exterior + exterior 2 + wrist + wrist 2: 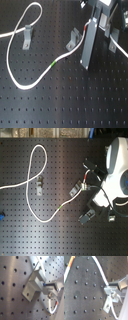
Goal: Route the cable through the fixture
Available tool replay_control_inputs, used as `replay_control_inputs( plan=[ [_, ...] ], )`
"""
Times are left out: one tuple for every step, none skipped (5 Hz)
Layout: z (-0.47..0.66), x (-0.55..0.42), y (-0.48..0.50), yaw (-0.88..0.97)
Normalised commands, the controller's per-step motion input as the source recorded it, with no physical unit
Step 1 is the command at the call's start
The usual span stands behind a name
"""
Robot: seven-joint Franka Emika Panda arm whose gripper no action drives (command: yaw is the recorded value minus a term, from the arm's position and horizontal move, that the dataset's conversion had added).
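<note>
The white cable loops across the black perforated board in both exterior views. Its green band lies ahead of the nearer grey fixture. From there the cable rises past the fixture to my gripper, with the red mark just below the fingers. In the second exterior view the cable, green band, fixture and gripper show the same layout. The gripper appears shut on the cable close beside the fixture. The second wrist view shows the cable running into the fingers.
A second grey fixture stands inside the cable's loop, also visible in the second exterior view. A grey slab hangs from the wrist beside the gripper. A small blue object sits at the second exterior view's left edge.
</note>
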Motion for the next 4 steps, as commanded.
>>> replay_control_inputs(
  plan=[
    [-0.38, -0.254, -0.002, -0.10],
    [-0.31, -0.282, -0.029, -0.04],
    [-0.16, -0.248, -0.151, -0.13],
    [-0.19, -0.167, -0.210, -0.42]
  ],
)
